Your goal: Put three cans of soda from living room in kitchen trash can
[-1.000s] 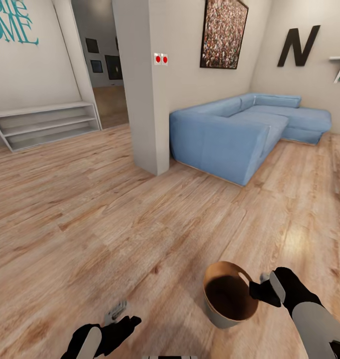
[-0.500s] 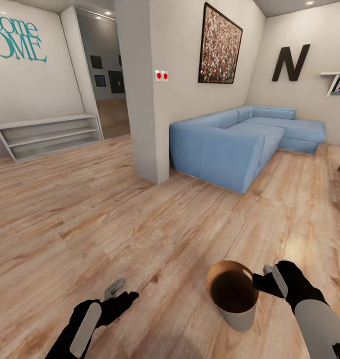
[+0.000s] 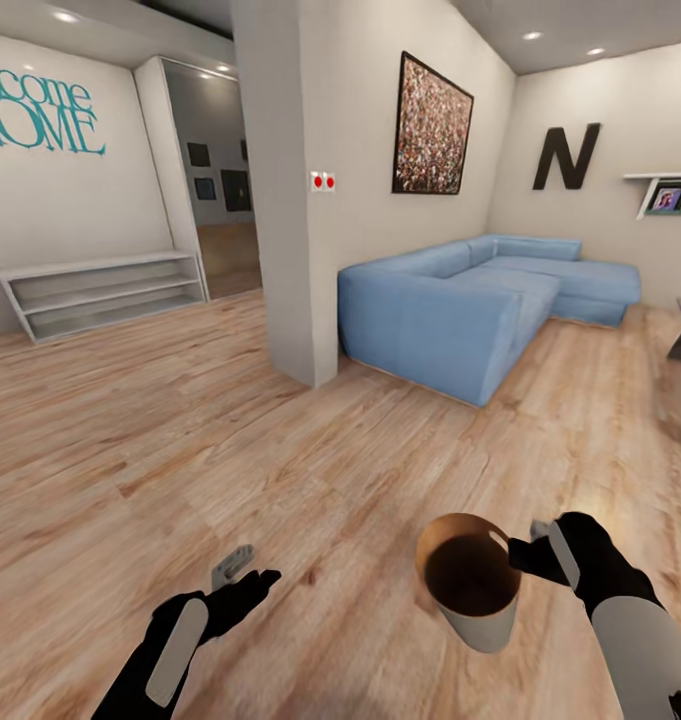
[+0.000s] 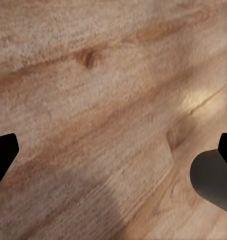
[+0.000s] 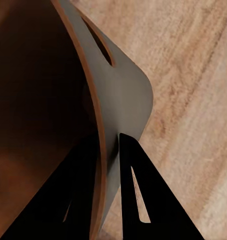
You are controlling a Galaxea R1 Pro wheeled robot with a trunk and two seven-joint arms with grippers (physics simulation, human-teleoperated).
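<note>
At five o'clock in the head view, low over the wood plank floor [image 3: 280,440]: the tash can [image 3: 470,585], pale grey outside and brown inside, carried upright off the boards with its mouth tipped slightly toward the camera. Pinched at its rim by the right gripper [image 3: 525,552], which comes in from four o'clock. Confirmed along the right wrist view: one black finger [image 5: 138,195] pressed on the grey outer wall, the other inside against the brown lining, rim of the tash can [image 5: 121,95] clamped between, oval hand slot just beyond the contact.

At seven o'clock, well apart from the pail: the left gripper [image 3: 238,570], carrying nothing, fingers spread, hanging above bare floor. In the left wrist view, two black fingertips [image 4: 3,150] at opposite edges, planks between them, and a grey curve of the tash can [image 4: 211,180] at one side.

At one o'clock, farther off: the blue corner sofa [image 3: 470,300] against the wall, a speckled framed picture [image 3: 432,125] above it, a large black letter N [image 3: 567,157] at two o'clock. At twelve, a white pillar [image 3: 295,190]. At ten o'clock, low white shelves [image 3: 105,290] under teal lettering [image 3: 40,110].
</note>
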